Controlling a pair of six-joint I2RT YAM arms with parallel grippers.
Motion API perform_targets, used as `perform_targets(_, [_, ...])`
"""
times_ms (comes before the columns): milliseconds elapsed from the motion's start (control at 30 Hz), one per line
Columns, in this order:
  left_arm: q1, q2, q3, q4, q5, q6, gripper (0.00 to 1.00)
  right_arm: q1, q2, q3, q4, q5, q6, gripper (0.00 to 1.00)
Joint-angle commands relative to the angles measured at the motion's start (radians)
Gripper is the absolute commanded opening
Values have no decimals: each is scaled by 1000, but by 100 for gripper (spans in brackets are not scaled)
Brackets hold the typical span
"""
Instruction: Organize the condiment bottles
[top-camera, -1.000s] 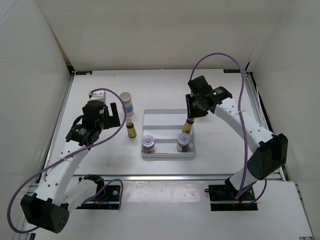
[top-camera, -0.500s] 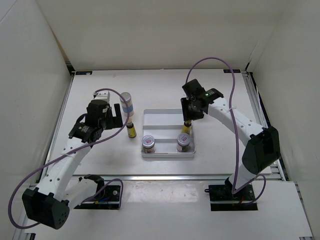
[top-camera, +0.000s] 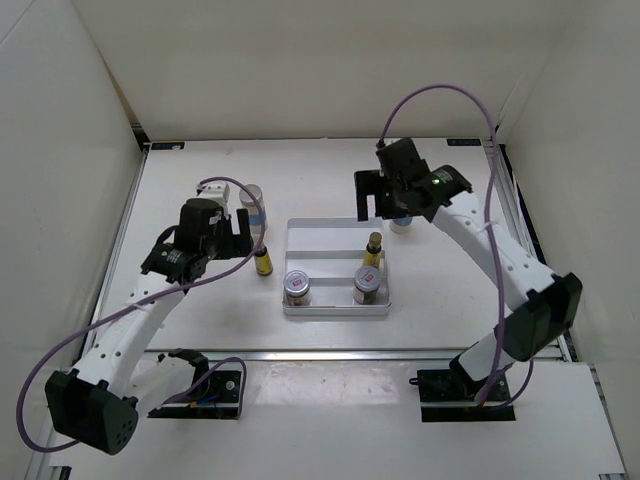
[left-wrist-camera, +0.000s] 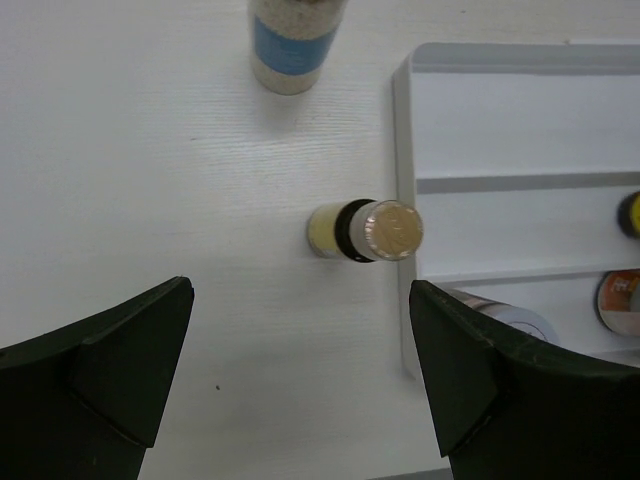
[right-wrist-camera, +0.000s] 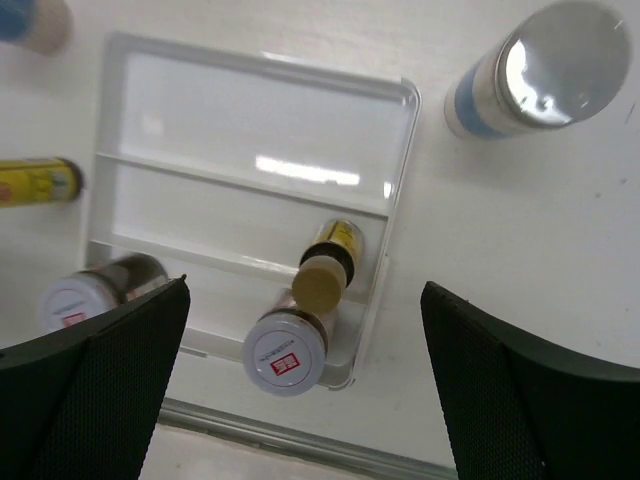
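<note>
My left pincer (left-wrist-camera: 300, 300) hangs spread wide over the table (top-camera: 450, 290), gripping nothing. Right below it, between the fingers in my wrist view, stands the left yellow bottle (left-wrist-camera: 365, 230). It is upright, long axis vertical, its gold cap pointing straight up at me. It sits on the table just beside the tray's (left-wrist-camera: 520, 130) left wall, outside it.

Further out is the left white bottle (left-wrist-camera: 295, 45), also upright, blue band showing, off the tray's far left corner.

Over to my right pincer (top-camera: 383, 203): jaws wide apart, nothing in them, held above the tray's far right side. Beneath it the right yellow bottle (right-wrist-camera: 325, 265) stands on its base in the middle compartment, at the right end, cap up.

In the near compartment both jars stand with their lids up. The left jar (right-wrist-camera: 85, 295) is at the left end. The right jar (right-wrist-camera: 285, 350) is at the right end, just in front of that yellow bottle.

The right white bottle (right-wrist-camera: 535, 75) stands on the table just outside the tray's far right corner, grey cap facing up.
</note>
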Motion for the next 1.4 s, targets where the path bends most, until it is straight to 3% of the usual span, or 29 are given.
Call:
perform_targets(0, [-26, 15, 11, 60, 117, 20, 100, 9, -121, 103, -17, 42, -30, 100])
perform_targets(367, [-80, 186, 34, 40, 152, 29, 100, 9, -227, -2, -44, 52, -30, 100])
perform_targets(633, [-80, 204, 53, 40, 45, 29, 100, 9, -266, -48, -24, 42, -30, 100])
perform_targets(900, [-89, 269, 125, 29, -18, 29, 91, 9, -266, -79, -15, 22, -30, 100])
perform_targets(1267, [-89, 336, 165, 29, 11, 29, 69, 9, -266, -88, -15, 13, -30, 100])
perform_targets(1367, [-89, 336, 175, 29, 11, 29, 53, 9, -266, -88, -15, 13, -30, 100])
